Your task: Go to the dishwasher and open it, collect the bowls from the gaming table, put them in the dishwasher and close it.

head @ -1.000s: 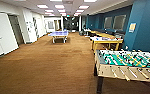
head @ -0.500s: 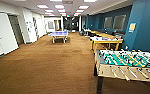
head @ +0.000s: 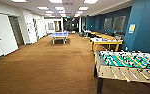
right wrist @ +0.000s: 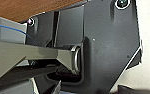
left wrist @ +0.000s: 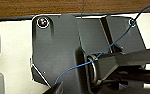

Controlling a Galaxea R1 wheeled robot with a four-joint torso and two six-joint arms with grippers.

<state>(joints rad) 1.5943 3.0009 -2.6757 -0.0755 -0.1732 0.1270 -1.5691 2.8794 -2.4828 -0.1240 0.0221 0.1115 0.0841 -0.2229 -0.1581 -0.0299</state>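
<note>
The gaming table (head: 121, 73) stands at the lower right of the head view, close to me, with a green field (head: 116, 60), rods and pale wooden sides. I cannot make out any bowls on it from here. The dishwasher is out of view. In the left wrist view my arm's dark plate (left wrist: 58, 50) lies over a white part of my body, with brown carpet (left wrist: 28, 7) beyond. The right wrist view has the same kind of plate (right wrist: 108, 42) and the jointed bar (right wrist: 28, 53).
Brown carpet (head: 48, 67) runs down a long room. A yellow table (head: 106, 43) stands beyond the gaming table along the blue wall (head: 146, 27). A blue table-tennis table (head: 58, 35) stands far back. White doors (head: 3, 35) line the left wall.
</note>
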